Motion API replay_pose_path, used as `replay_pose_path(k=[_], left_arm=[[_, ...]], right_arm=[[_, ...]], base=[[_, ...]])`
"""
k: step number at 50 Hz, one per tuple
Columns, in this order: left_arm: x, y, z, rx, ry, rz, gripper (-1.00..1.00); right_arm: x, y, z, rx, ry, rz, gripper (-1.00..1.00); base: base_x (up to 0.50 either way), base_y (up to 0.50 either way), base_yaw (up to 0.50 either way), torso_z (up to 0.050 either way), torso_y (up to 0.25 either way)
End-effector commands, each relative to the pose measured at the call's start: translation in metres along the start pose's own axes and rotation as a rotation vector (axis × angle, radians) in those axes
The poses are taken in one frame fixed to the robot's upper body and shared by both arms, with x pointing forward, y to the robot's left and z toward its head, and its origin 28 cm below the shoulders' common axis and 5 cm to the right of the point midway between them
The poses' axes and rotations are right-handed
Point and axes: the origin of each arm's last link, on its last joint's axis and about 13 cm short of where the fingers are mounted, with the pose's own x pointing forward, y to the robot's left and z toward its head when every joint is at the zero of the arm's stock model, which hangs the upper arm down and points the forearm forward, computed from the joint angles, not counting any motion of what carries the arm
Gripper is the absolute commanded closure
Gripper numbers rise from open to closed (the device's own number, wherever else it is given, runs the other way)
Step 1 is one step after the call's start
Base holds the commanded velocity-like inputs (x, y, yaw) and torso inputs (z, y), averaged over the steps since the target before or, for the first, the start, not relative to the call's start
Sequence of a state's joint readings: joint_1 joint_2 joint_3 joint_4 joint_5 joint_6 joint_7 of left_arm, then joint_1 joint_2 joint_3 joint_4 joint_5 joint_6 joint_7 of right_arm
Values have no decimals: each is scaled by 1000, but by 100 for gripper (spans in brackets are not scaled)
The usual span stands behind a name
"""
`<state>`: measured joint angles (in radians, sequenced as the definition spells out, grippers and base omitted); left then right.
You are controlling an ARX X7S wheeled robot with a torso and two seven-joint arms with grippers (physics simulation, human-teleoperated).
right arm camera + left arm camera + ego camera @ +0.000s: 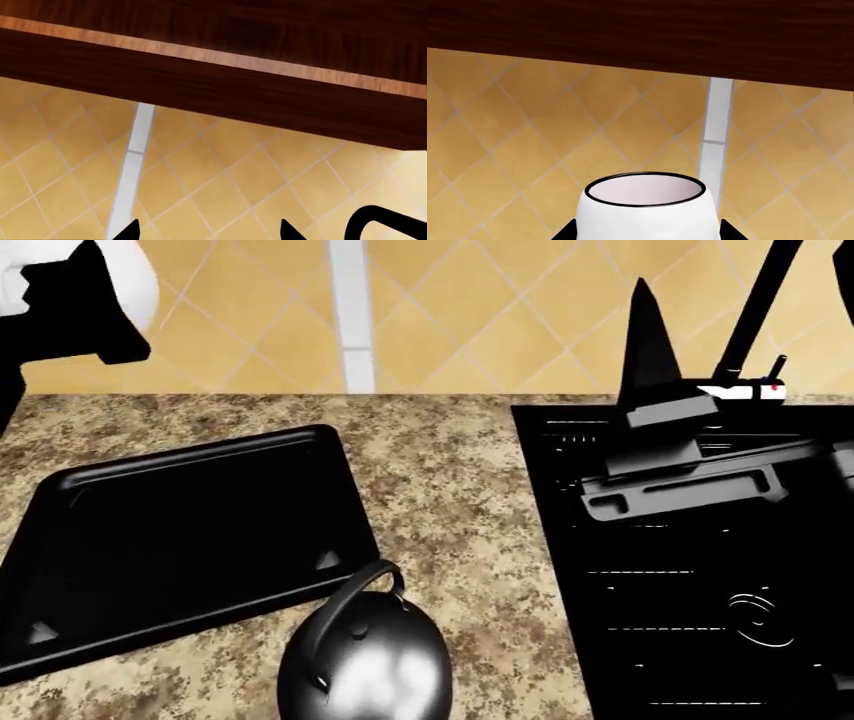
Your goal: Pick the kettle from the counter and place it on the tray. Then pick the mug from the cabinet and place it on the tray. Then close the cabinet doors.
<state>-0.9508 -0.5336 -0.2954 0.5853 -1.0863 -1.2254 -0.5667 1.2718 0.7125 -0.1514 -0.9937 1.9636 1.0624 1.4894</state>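
Oddly, the kettle (363,660) sat on the table (454,500) just beside the tray (80,490), not on it. My left jaws (647,232) were clamped on the mug (646,205), held high by the wall; a slip risked a drop. Right jaws (207,232) stood apart, empty.

The table (454,490) is speckled beige and brown. At the left of the head view the tray (174,530) is glossy black with small pale triangles in its corners. The kettle (363,665) at bottom centre is dark, shiny metal with grey reflections. The mug (647,210) is white with a pale pink inside and a thin dark rim. The wall tiles (527,150) are ochre diamonds with pale grout and one white stripe. The cabinet (220,85) is dark reddish-brown wood grain. The sink (694,590) at right is glossy black.
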Motion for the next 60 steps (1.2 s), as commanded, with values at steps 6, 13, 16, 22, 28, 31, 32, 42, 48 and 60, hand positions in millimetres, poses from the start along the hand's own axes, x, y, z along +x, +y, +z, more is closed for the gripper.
replay_pose_path(k=[6, 13, 16, 22, 28, 31, 32, 42, 48, 60], left_arm=[[44, 7, -45, 71, 114, 115, 100], [42, 16, -66, 67, 158, 158, 100], [42, 21, -74, 64, 174, 187, 100], [41, 34, -89, 66, 202, 253, 100], [39, 48, -100, 95, 220, 327, 100], [38, 54, -102, 119, 223, 358, 100], [38, 57, -102, 129, 223, 367, 100], [27, 69, -101, 181, 242, 413, 100], [20, 71, -107, 182, 257, 406, 100], [8, 80, -131, 169, 313, 415, 100]], right_arm=[[1, 1, -9, 14, 14, -7, -100], [1, 1, -10, 18, 17, -7, -100], [1, 1, -11, 19, 20, -6, -100], [1, 2, -13, 22, 25, -5, -100], [0, 3, -16, 26, 31, -4, -100], [0, 3, -17, 28, 35, -4, -100], [1, 3, -18, 29, 36, -3, -100], [0, 3, -21, 37, 40, -5, -100], [0, 4, -21, 37, 43, -5, -100], [1, 4, -23, 42, 48, -4, -100]], base=[[0, 0, 0, 0, 0], [0, 0, 0, 0, 1], [0, 0, 0, 0, 0], [0, 0, 0, 3, 0], [0, 0, 0, 0, 2], [0, 0, 0, 0, 0], [0, 0, 0, 0, 0], [0, 0, 0, 0, 0], [0, 0, 0, 0, 2], [0, 0, 0, 0, 0]])
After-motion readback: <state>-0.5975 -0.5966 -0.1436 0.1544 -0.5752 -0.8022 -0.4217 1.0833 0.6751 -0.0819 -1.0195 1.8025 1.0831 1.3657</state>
